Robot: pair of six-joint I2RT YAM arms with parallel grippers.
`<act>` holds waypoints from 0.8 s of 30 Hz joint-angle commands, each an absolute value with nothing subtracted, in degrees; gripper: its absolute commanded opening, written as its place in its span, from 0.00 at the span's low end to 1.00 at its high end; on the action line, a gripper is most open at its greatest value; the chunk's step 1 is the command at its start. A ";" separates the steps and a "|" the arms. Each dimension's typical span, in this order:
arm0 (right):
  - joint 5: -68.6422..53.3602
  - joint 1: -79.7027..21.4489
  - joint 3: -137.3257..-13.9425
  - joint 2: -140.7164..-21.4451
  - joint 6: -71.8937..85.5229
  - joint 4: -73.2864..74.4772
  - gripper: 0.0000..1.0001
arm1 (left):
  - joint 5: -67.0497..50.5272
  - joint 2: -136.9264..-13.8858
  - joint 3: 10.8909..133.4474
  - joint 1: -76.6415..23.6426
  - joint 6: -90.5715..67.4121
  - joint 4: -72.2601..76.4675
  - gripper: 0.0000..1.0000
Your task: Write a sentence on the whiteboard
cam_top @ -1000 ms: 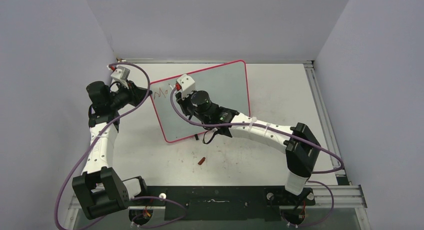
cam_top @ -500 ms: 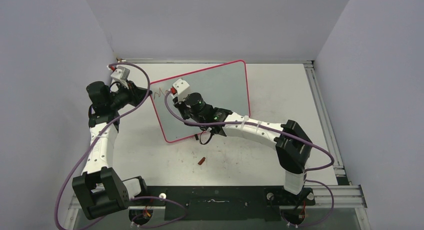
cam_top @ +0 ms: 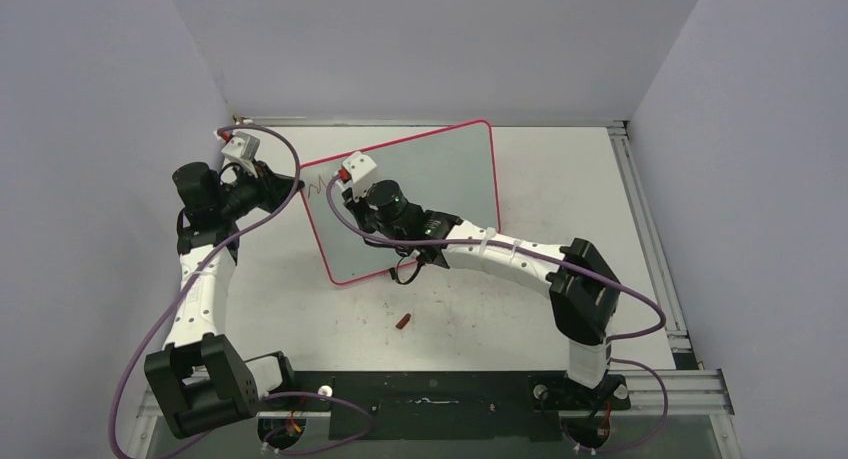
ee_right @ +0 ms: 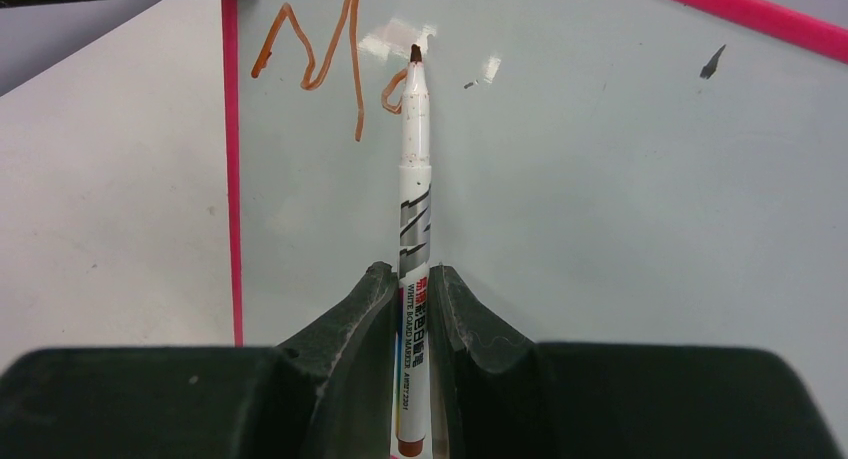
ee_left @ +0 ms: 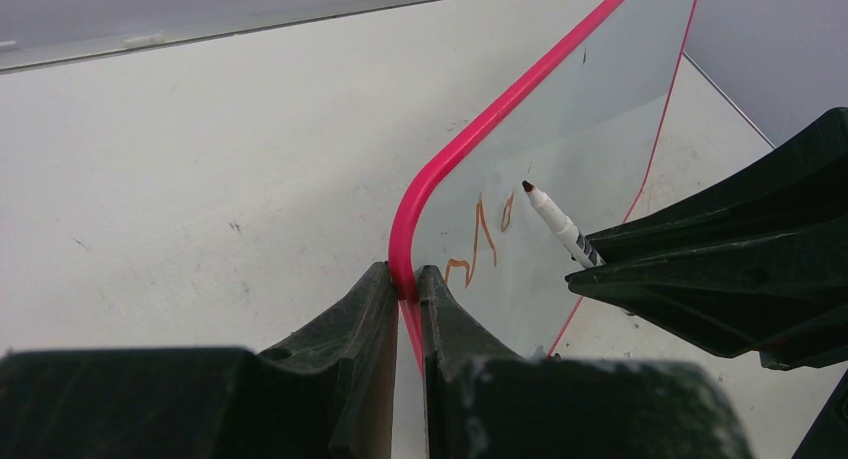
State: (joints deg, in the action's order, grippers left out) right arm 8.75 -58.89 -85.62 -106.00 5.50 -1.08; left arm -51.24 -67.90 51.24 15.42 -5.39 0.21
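Writing the second letter: bare board lies to the right of the tip

Closed fingers of the right gripper are clamped on the barrel of a marker, low on its printed label. The marker's long axis runs straight out from between the jaws. Its brown tip is pointed at the whiteboard, at the top of a half-formed round letter. Whether the tip is pressed on the surface or held just off it cannot be told. Of the sentence, only a shaky "M" and that open curve are drawn, just inside the pink rim and close to a rounded corner.

The coming stroke is judged to turn on one relation. The finished letter lies left of the tip and all the unmarked surface lies to its right. The line of writing is therefore to be carried rightward, away from the held corner, across the marker's axis rather than along it.

The left gripper is shut on the rim at that rounded corner, just beside the "M", and the board is steadied by it. The board appears propped at a slant on the table. The board face is reached over by the right arm, which is the nearer to the letters; the left arm lies alongside the edge. A small red cap lies on the table in front of the board, well apart from both grippers. The task is judged barely begun.
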 commanded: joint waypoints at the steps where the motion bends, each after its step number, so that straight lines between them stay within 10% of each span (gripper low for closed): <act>1: 9.79 -58.51 -88.63 -106.94 6.74 -1.05 0.05 | -51.24 -66.77 50.80 15.23 -5.10 -1.57 0.00; 24: 10.68 -58.25 -86.18 -107.01 9.64 1.76 0.05 | -51.24 -66.64 50.74 15.22 -5.01 -1.50 0.00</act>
State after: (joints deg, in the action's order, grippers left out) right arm 9.02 -58.81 -86.89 -107.61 8.43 1.45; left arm -51.00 -67.72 51.13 15.42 -5.34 0.16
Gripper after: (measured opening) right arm 0.149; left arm 0.098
